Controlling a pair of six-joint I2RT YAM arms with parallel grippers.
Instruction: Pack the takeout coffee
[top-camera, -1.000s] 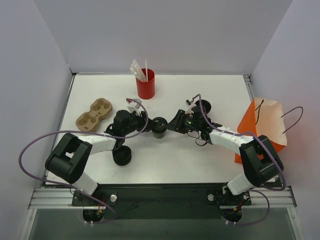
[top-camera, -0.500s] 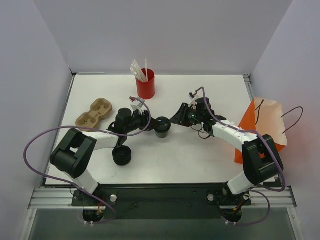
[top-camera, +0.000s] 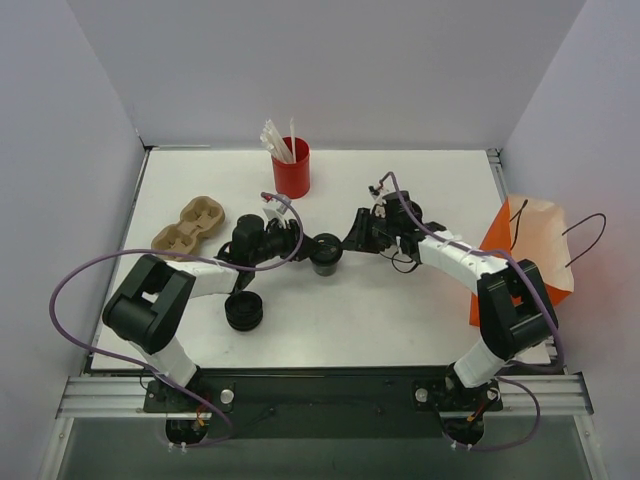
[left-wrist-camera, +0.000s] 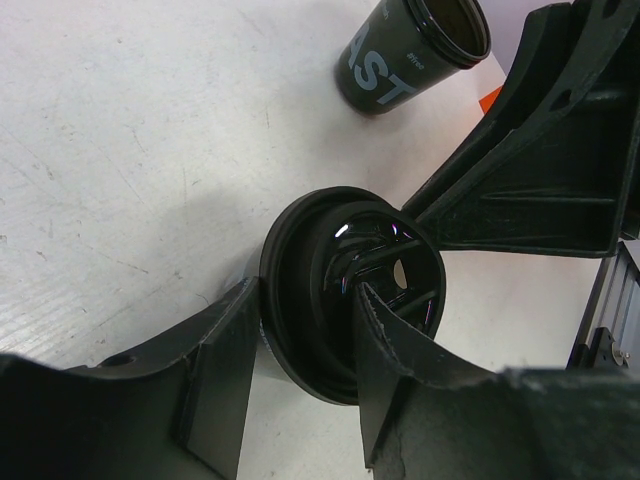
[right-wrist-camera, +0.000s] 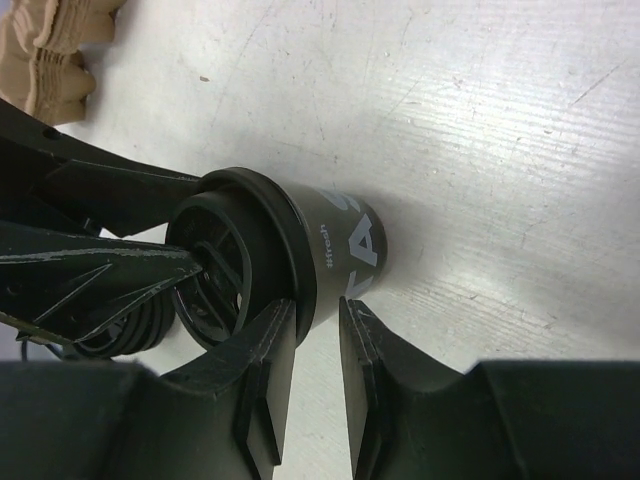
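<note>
A black takeout cup (top-camera: 325, 264) with white lettering stands mid-table. It shows in the right wrist view (right-wrist-camera: 350, 240) with a black lid (right-wrist-camera: 215, 270) on its top. My left gripper (top-camera: 316, 245) is shut on that lid (left-wrist-camera: 300, 250), one finger outside the rim and one in the lid's recess (left-wrist-camera: 305, 300). My right gripper (top-camera: 353, 233) is at the cup's right side. Its jaws stand nearly closed with nothing between them, tips against the cup wall (right-wrist-camera: 315, 310). A second black cup (left-wrist-camera: 405, 55), without a lid, stands beyond.
An orange paper bag (top-camera: 530, 250) stands at the right table edge. A red cup of white straws (top-camera: 291, 172) is at the back. A cardboard cup carrier (top-camera: 187, 228) lies at the left. A low stack of loose black lids (top-camera: 244, 312) sits near the left arm.
Both grippers have shifted slightly to the right with the cup between them. The right wrist has moved a little left, closer to the cup. The left gripper still holds the lid.
</note>
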